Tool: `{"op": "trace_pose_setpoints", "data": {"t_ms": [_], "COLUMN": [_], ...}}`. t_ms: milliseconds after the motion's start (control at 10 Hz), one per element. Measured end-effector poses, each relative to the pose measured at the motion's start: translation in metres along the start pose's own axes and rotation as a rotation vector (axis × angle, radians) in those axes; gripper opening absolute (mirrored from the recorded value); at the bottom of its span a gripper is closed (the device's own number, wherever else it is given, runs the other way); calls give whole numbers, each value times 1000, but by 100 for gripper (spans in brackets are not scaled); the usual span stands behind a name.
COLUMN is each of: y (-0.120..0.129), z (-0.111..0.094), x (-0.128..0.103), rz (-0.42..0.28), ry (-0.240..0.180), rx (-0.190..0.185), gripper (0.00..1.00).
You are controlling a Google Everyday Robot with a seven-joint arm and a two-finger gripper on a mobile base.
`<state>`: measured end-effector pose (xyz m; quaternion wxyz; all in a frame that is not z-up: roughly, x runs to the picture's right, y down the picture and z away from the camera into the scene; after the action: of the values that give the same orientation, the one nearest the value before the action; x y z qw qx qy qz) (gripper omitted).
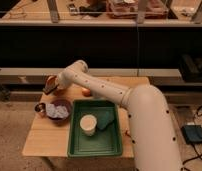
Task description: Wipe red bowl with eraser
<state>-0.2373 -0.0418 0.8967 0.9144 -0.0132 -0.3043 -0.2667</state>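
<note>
The red bowl (53,81) sits at the back left of the wooden table (49,140), mostly hidden behind my arm's wrist. My gripper (49,90) is raised at the bowl's front left edge, with a dark shape at its tip that may be the eraser; I cannot tell for sure. The white arm (109,92) stretches from the lower right across the table to it.
A dark bowl (59,110) with crumpled white material stands front left, with a small metal cup (40,108) beside it. A green tray (95,144) holds a white cup (88,124) and a dark green object (105,120). An orange item (86,92) lies behind the tray.
</note>
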Motion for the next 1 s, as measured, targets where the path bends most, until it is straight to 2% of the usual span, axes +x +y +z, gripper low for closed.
{"op": "trace_pose_setpoints", "data": {"t_ms": [500, 800, 1000], "y": [17, 12, -1], "z": [-23, -26, -16], "x": [34, 54, 68], "rz": [65, 94, 100], "ry": [58, 89, 87], "rx": [-4, -1, -3], "gripper": [0, 0, 0]}}
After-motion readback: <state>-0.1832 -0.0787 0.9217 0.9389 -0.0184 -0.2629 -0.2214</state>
